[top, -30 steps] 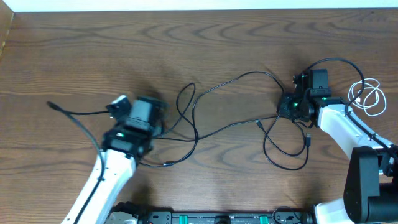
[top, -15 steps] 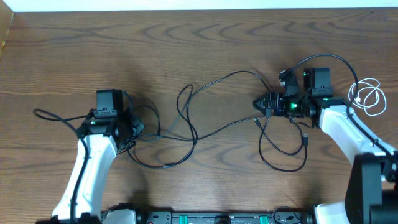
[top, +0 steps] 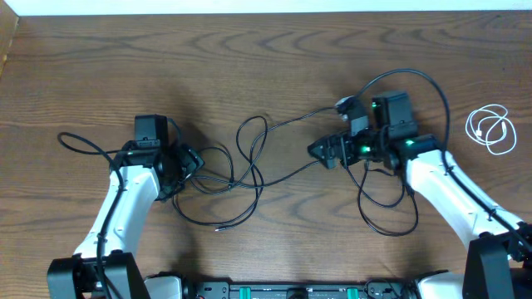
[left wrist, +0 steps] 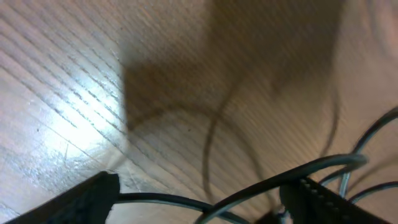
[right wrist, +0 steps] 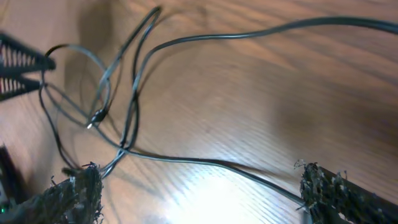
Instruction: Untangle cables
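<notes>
Thin black cables lie in loose crossing loops across the middle of the wooden table. A small white cable sits coiled on its own at the far right. My left gripper is open at the left end of the tangle; in the left wrist view a black cable runs loosely between its spread fingers. My right gripper points left at the right side of the tangle and is open. In the right wrist view a black cable crosses the gap between its wide-apart fingers.
Thicker black wires arch from the right arm's wrist. The left arm's own wire loops out to the left, and a black cable loop lies below the right arm. The table's far edge runs along the top.
Both grippers have opened and let go of the black cables. The right gripper has moved left toward the tangle; the left arm has settled near the table's left-middle.
</notes>
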Tool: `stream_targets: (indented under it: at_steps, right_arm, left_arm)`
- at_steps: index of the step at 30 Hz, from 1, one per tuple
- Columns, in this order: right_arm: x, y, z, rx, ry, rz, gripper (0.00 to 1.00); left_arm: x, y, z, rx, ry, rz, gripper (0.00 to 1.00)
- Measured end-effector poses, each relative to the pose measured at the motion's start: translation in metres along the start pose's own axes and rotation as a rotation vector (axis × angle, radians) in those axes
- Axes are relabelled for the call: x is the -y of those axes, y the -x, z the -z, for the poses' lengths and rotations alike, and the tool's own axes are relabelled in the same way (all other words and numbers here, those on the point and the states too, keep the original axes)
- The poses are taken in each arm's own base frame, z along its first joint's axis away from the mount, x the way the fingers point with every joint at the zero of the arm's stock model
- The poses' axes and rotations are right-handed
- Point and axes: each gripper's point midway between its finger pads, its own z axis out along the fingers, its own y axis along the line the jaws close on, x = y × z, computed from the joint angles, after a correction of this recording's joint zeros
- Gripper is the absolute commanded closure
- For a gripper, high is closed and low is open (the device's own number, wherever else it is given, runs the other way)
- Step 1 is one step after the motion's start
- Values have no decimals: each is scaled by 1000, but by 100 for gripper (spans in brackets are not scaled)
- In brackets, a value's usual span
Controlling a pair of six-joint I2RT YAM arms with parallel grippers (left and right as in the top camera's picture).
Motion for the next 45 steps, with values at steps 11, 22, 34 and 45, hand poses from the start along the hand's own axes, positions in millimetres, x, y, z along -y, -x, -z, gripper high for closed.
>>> stream_targets:
  at_steps: [11, 22, 34, 45]
  right_arm:
    - [-28, -4, -22, -13, -62, 58, 6]
    - [5, -6, -16, 5, -237, -119, 2]
    - [31, -6, -8, 35, -386, -189, 1]
    - [34, -5, -6, 45, -405, -191, 1]
  left_arm:
    - [34, -23, 74, -6, -247, -46, 17]
    - [57, -59, 64, -78, -248, -273, 16]
    - [129, -96, 26, -82, -340, -531, 16]
    - [122, -102, -29, -9, -129, -630, 92]
